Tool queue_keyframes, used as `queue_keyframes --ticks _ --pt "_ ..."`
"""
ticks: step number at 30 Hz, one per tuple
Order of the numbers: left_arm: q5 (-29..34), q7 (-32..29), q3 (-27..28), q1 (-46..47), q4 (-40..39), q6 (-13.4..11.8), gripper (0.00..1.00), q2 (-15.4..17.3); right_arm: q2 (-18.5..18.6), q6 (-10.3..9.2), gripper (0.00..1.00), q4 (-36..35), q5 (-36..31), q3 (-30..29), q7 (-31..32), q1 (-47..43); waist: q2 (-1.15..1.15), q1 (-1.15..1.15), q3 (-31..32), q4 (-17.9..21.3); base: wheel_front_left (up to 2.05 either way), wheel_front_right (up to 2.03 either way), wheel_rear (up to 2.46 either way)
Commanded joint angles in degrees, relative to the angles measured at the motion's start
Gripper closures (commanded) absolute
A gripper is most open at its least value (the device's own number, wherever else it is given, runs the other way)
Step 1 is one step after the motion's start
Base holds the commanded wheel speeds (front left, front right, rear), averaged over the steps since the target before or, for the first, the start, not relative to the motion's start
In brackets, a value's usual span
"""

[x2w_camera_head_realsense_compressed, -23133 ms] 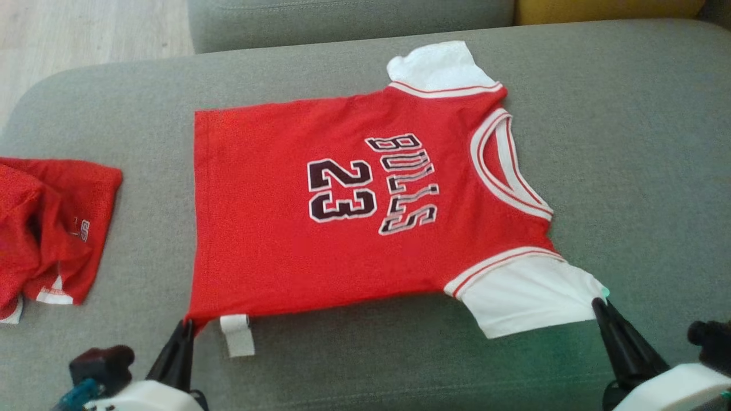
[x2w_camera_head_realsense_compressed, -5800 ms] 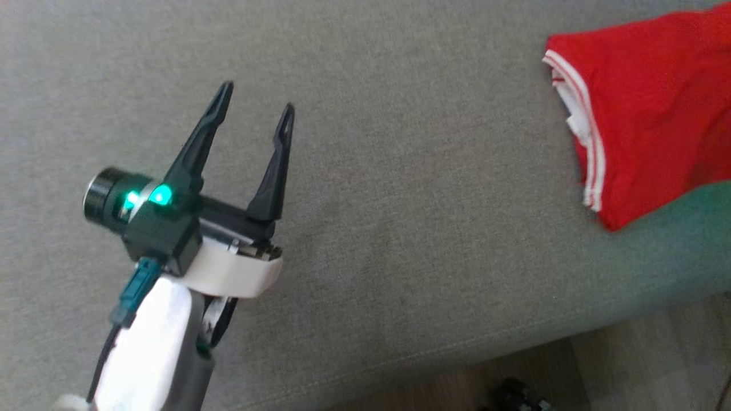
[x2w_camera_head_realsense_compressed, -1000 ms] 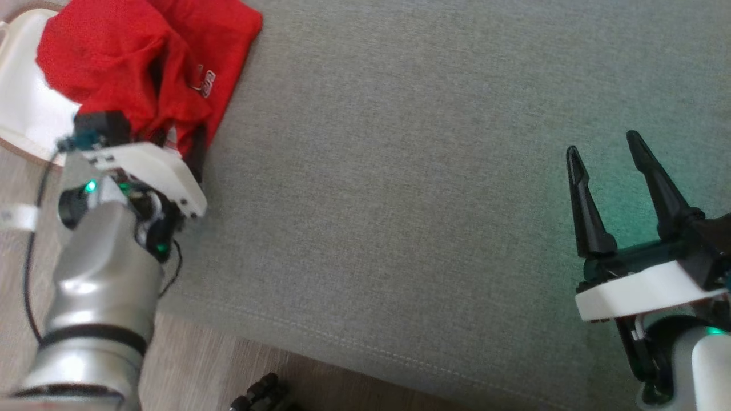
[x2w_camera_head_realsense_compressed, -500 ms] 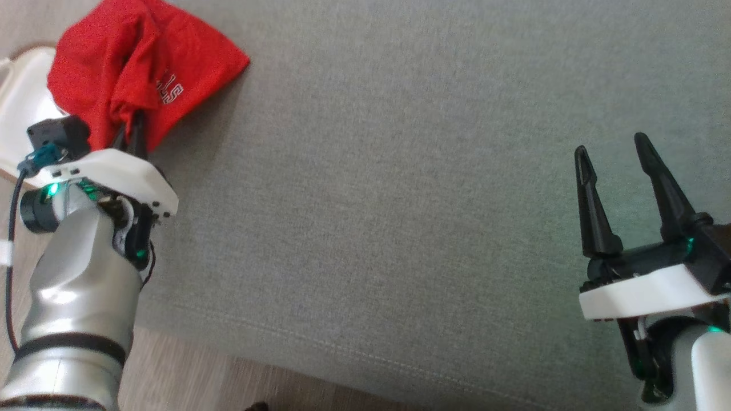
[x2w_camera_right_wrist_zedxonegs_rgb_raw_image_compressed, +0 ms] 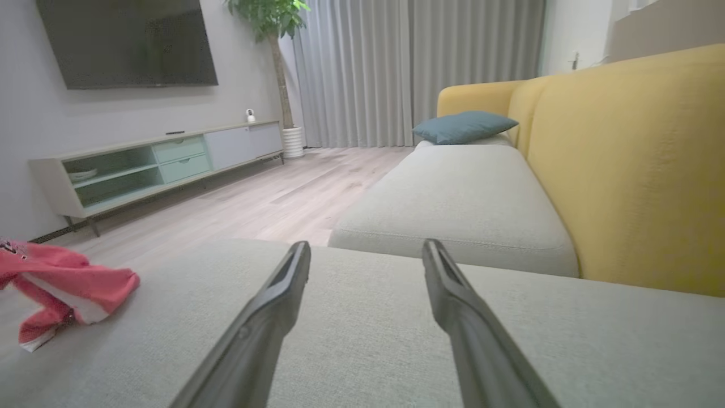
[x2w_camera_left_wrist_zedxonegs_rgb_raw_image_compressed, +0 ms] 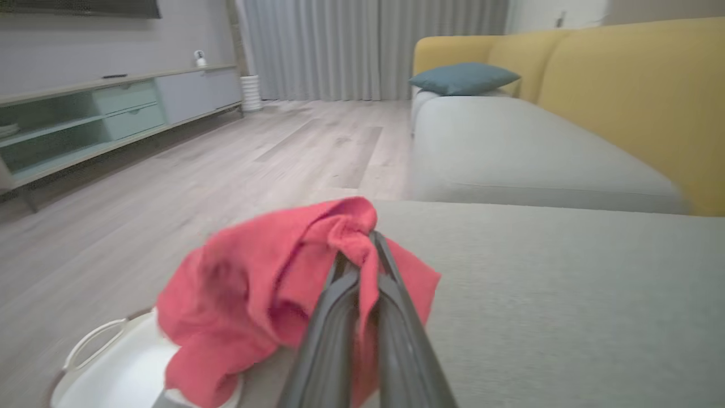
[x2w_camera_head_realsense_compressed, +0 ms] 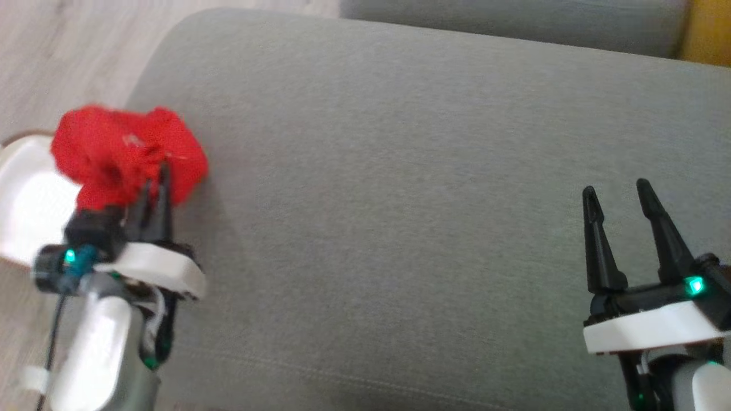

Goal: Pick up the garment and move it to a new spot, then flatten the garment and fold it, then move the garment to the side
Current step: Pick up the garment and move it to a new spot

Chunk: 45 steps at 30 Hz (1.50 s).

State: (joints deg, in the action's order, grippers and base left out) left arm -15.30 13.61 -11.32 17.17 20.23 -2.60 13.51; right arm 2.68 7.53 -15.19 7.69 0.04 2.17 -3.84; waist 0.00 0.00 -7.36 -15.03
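A crumpled red garment (x2w_camera_head_realsense_compressed: 128,154) sits bunched at the left of the head view, on the edge of a grey cushion (x2w_camera_head_realsense_compressed: 400,171). The jaws of the left gripper (x2w_camera_head_realsense_compressed: 163,171) are pressed together on one of its folds. In the left wrist view the cloth (x2w_camera_left_wrist_zedxonegs_rgb_raw_image_compressed: 255,283) wraps over both fingertips of that gripper (x2w_camera_left_wrist_zedxonegs_rgb_raw_image_compressed: 371,238). The rest spills towards a white basket (x2w_camera_left_wrist_zedxonegs_rgb_raw_image_compressed: 113,374) at the lower left. This looks like a pinch taken high on the bundle so that the fabric trails when carried. Whether the bundle is clear of the cushion is hard to tell. The right gripper (x2w_camera_head_realsense_compressed: 615,188) waits at the lower right with its jaws wide and nothing between them, well apart from the cloth. It appears to be held back over the bare middle of the cushion, the likely new spot for spreading and folding.
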Motion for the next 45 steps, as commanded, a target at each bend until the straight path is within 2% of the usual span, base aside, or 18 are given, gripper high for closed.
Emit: queue_keyframes --ticks 1,4,8,17,22,29,36,37,38,45 --pt "0.62 -0.91 0.92 1.39 -5.31 -0.43 1.00 1.54 0.22 -0.04 0.00 -1.83 0.57 1.34 -0.54 0.69 0.00 0.00 1.27 3.27 0.00 0.00 0.00" --pt "0.75 -3.51 -1.58 -1.66 -12.04 -0.22 1.00 0.40 0.21 -0.04 0.00 -1.71 1.26 1.48 -0.89 0.39 0.00 0.00 0.87 6.67 0.00 0.00 0.00" --pt "0.60 -5.82 -4.86 -2.80 -16.58 0.63 1.00 -1.45 0.21 -0.04 0.00 -1.41 2.12 2.02 -1.41 0.49 0.00 0.00 -0.59 12.25 0.00 0.00 0.00" --pt "1.79 -6.82 -13.68 3.86 -17.09 4.96 1.00 -6.68 0.21 -0.04 0.00 0.49 4.77 3.11 -4.02 2.00 0.00 0.00 -5.51 25.17 0.00 0.00 0.00" --pt "2.39 -6.47 -18.05 7.96 -16.42 6.46 1.00 -8.64 0.21 -0.04 0.00 1.92 6.43 3.51 -6.02 2.64 0.00 0.00 -8.36 30.45 0.00 0.00 0.00" --pt "2.47 -8.14 -22.14 9.91 -14.28 7.53 1.00 -9.35 0.21 -0.04 0.00 3.40 7.93 4.17 -8.16 3.03 0.00 0.00 -11.53 33.44 0.00 0.00 0.00" --pt "1.99 -12.99 -25.09 10.00 -8.90 8.59 1.00 -7.78 0.21 -0.04 0.00 5.34 8.35 4.54 -9.54 4.00 0.00 0.00 -13.46 32.33 0.00 0.00 0.00" --pt "2.00 -12.69 -25.43 10.08 -8.85 8.71 0.55 -7.67 0.20 -0.04 0.00 5.62 8.28 4.56 -9.62 4.21 0.00 0.00 -13.34 31.77 0.00 0.00 0.00" --pt "2.17 -12.06 -25.83 10.16 -8.99 8.80 0.00 -7.56 0.20 -0.04 0.00 5.87 8.13 4.50 -9.66 4.35 0.00 0.00 -13.06 31.08 0.00 0.00 0.00" --pt "2.59 -6.60 -25.99 8.44 -11.64 7.85 0.00 -6.47 0.20 -0.04 0.00 6.23 6.05 3.89 -8.33 4.82 0.00 0.00 -9.35 24.92 0.00 0.00 0.00"
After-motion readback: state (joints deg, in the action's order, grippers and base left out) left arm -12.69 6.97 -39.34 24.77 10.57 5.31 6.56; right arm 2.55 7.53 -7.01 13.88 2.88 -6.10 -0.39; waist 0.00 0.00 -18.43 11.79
